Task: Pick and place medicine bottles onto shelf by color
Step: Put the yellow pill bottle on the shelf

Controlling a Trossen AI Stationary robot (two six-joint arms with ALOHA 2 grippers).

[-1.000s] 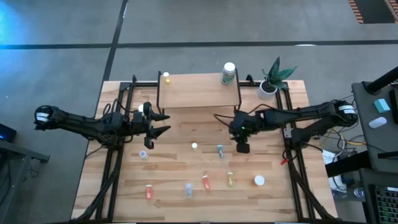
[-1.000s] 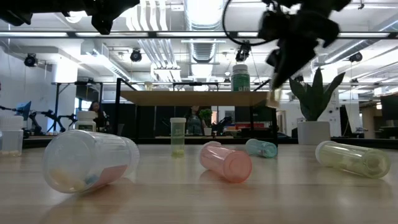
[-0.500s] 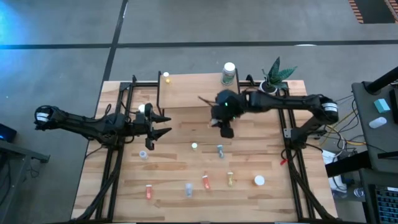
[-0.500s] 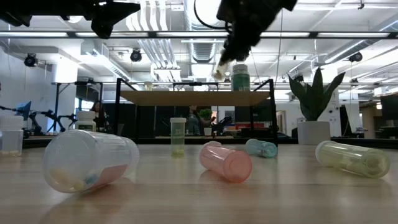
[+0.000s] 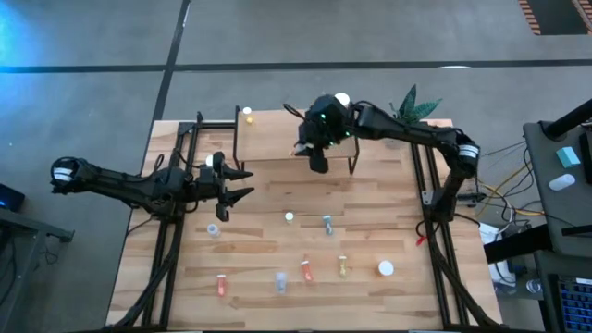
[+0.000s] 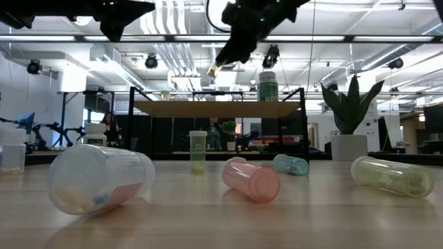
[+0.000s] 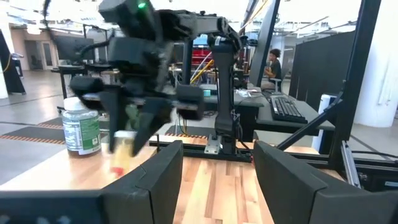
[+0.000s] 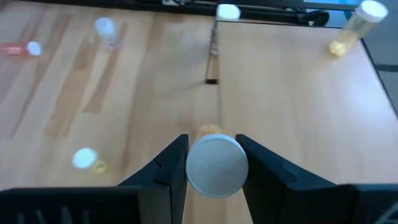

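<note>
gripped bottle label hidden

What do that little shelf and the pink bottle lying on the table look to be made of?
The shelf: a pale wood board, matt, with faint grain, on thin black legs that look like painted metal. The pink bottle: probably plastic, since it is translucent and tinted, with a soft sheen rather than a glassy glint. From these views glass cannot be ruled out.
</note>
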